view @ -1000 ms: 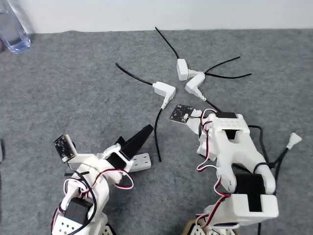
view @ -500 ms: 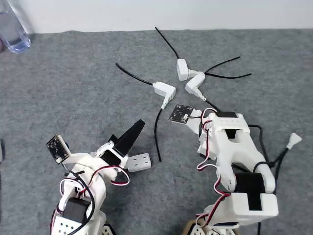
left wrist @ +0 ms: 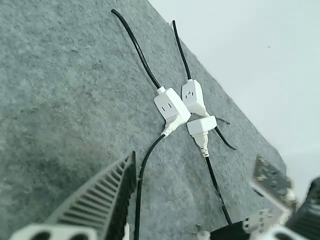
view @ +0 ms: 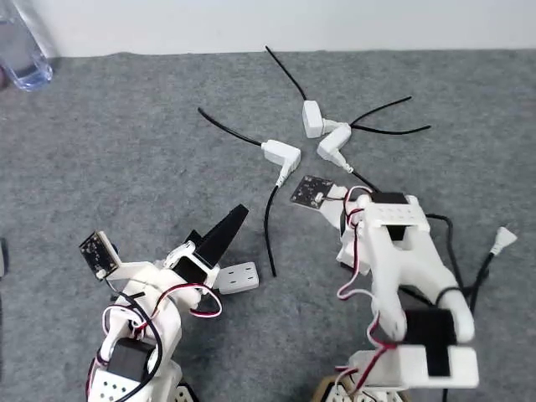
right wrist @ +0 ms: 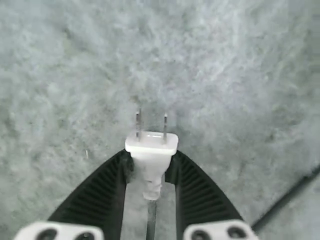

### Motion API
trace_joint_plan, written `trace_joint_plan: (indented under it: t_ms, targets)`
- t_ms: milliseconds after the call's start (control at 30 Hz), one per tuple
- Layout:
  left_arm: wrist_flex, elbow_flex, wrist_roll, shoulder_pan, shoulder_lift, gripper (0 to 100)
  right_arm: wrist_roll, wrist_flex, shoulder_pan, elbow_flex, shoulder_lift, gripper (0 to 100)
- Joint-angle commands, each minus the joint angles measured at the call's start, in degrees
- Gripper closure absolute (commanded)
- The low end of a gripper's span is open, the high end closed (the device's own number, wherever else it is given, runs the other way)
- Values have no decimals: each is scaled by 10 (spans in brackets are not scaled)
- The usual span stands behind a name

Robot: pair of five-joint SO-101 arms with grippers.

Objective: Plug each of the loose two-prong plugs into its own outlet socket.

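The left gripper is released, its jaws spread wide above the grey mat. Well ahead of its fingertips lies a white socket, and just beside that a second socket. Both have their slots facing up and black cords trailing away. The right gripper is clenched on a white plug, whose two prongs stick out past the fingertips over the mat. Off to the right of that arm lies another plug.

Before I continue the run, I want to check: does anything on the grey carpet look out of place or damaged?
Nothing looks damaged or spilled. One small white plug lies alone near the right edge of the grey carpet, apart from the three white connector pieces in the middle. The right end effector grips another white two-prong plug.
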Motion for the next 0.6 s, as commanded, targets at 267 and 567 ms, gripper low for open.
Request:
trace_joint_plan:
  t_ms: [267,567]
  targets:
    - [4,-5,0,0,-4,517,-28,-7,-4,27,-91,990]
    - [4,-5,-2,2,-4,517,-69,88,-53,26,-284,991]
